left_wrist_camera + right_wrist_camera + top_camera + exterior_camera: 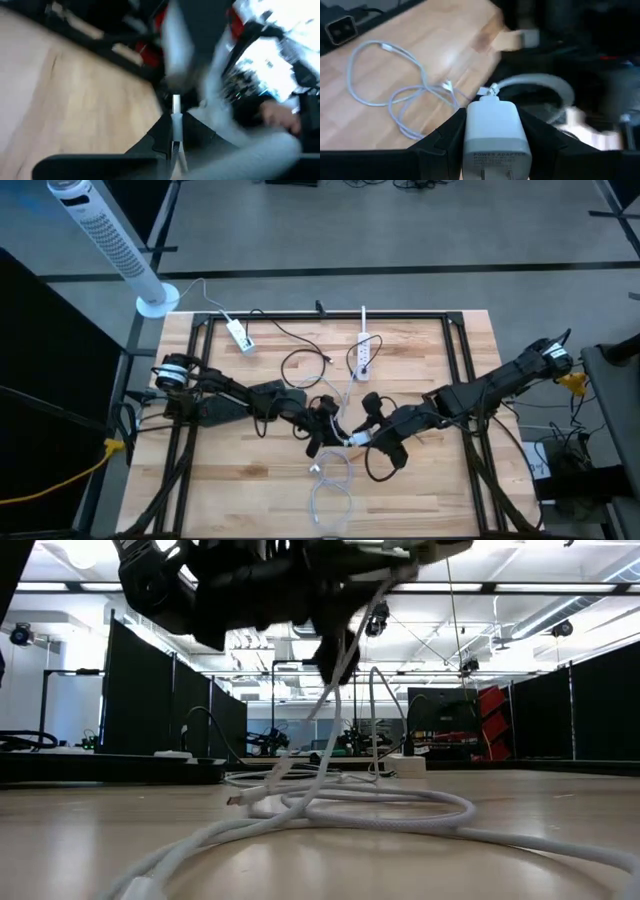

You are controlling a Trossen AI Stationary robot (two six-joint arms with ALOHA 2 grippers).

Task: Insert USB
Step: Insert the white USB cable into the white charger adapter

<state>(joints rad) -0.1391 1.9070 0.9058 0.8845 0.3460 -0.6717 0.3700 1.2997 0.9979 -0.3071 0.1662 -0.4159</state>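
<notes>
White adapter (495, 131) sits clamped in the right gripper (362, 439) above mid-table, facing the left gripper (328, 423), which pinches the USB plug (176, 104) of the white cable (330, 480) coiled on the table (420, 490).

The high view looks straight down on the whole wooden table (250, 500); the low view sits at tabletop level, close to the coiled white cable (330, 805), which the right wrist view also shares
</notes>
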